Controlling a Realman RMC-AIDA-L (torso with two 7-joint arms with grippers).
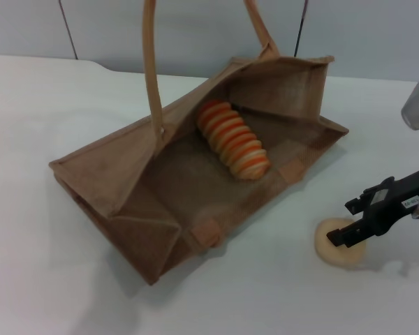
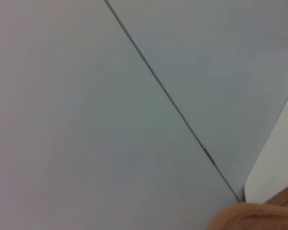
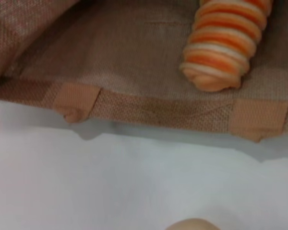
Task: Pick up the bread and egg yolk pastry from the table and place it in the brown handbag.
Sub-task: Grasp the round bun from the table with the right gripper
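The brown handbag (image 1: 133, 202) lies on its side on the white table (image 1: 49, 279), mouth open toward me. The bread (image 1: 232, 139), orange and cream striped, lies inside it on the lower wall; it also shows in the right wrist view (image 3: 225, 43) just behind the bag's rim (image 3: 149, 112). The egg yolk pastry (image 1: 335, 250) sits on the table to the right of the bag; its top edge shows in the right wrist view (image 3: 192, 225). My right gripper (image 1: 348, 222) is open, low over the pastry, with one finger above its top. The left gripper is out of view.
One long tan handle (image 1: 151, 63) stands up over the bag's mouth, both its ends rising from the upper rim. A grey panelled wall (image 1: 195, 35) runs behind the table. The left wrist view shows that wall (image 2: 134, 120) and a bit of tan handle (image 2: 249, 218).
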